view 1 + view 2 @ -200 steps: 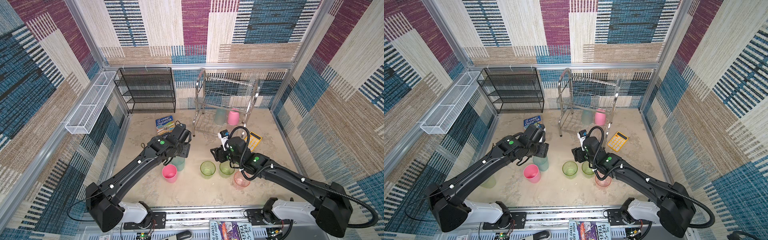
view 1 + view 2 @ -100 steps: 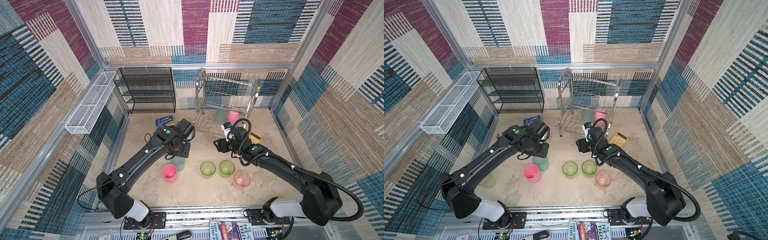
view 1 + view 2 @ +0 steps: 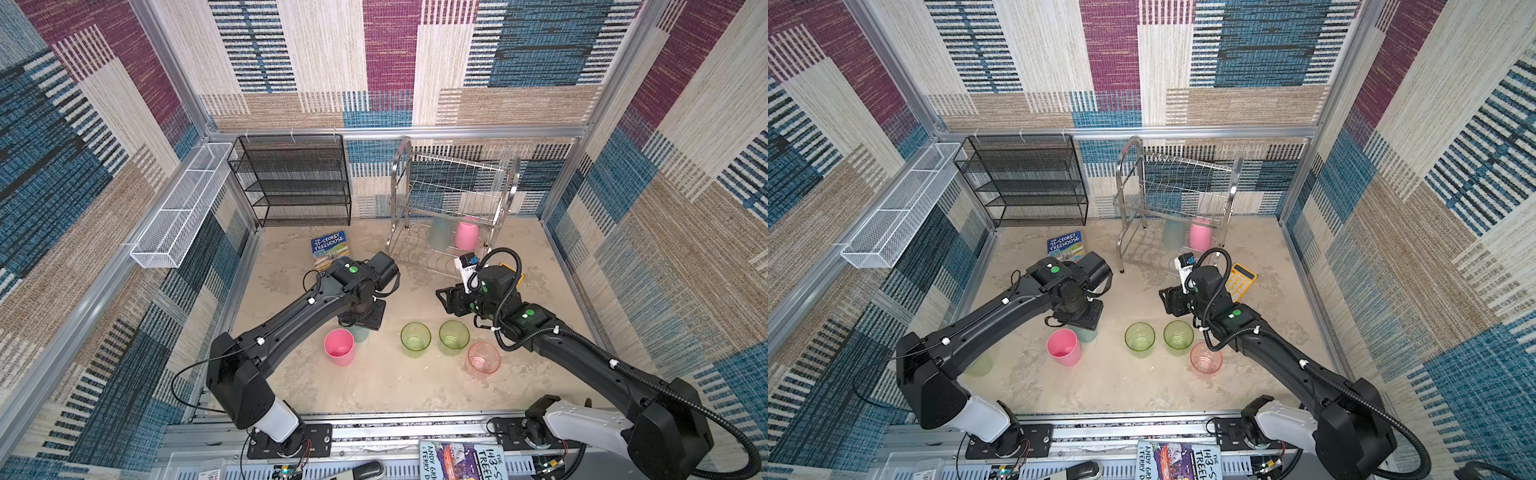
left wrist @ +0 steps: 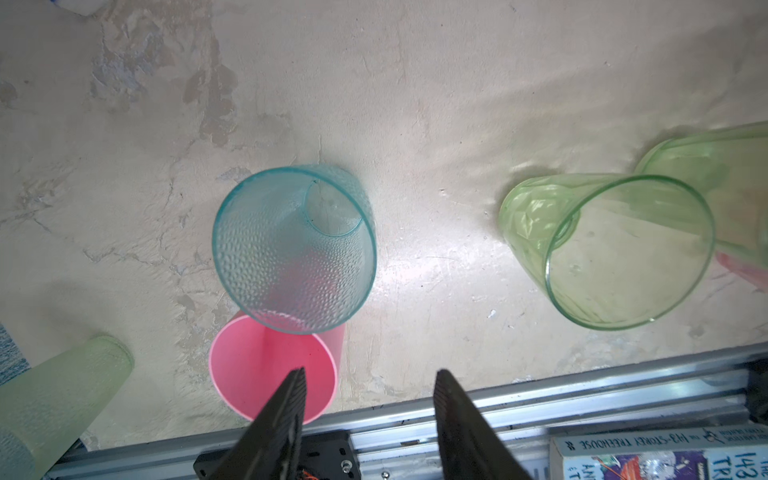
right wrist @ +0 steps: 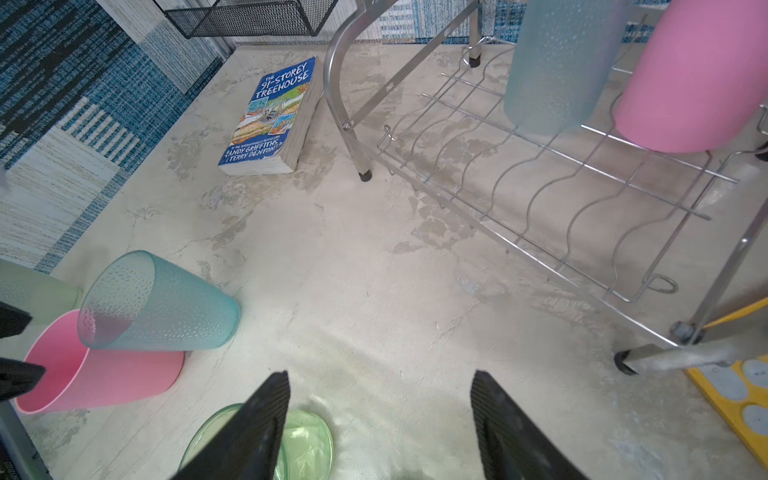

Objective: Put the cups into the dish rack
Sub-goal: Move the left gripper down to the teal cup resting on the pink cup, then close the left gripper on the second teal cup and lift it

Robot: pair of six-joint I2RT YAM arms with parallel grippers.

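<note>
Two cups hang upside down in the dish rack: a teal one and a pink one. On the table, mouths up, stand a pink cup, a teal cup pressed against it, two yellow-green cups and a salmon-pink cup. Another yellow-green cup sits by the left arm. My left gripper hovers open above the pink and teal pair, holding nothing. My right gripper is open and empty, between the yellow-green cups and the rack.
A black mesh shelf unit stands at the back left and a white mesh basket hangs on the left wall. A blue book lies left of the rack. A yellow calculator lies at its right foot.
The left arm has come down a little, and the right wrist has drawn back from the yellow-green cups toward the rack. The left jaws have narrowed somewhat. No cup has moved.
</note>
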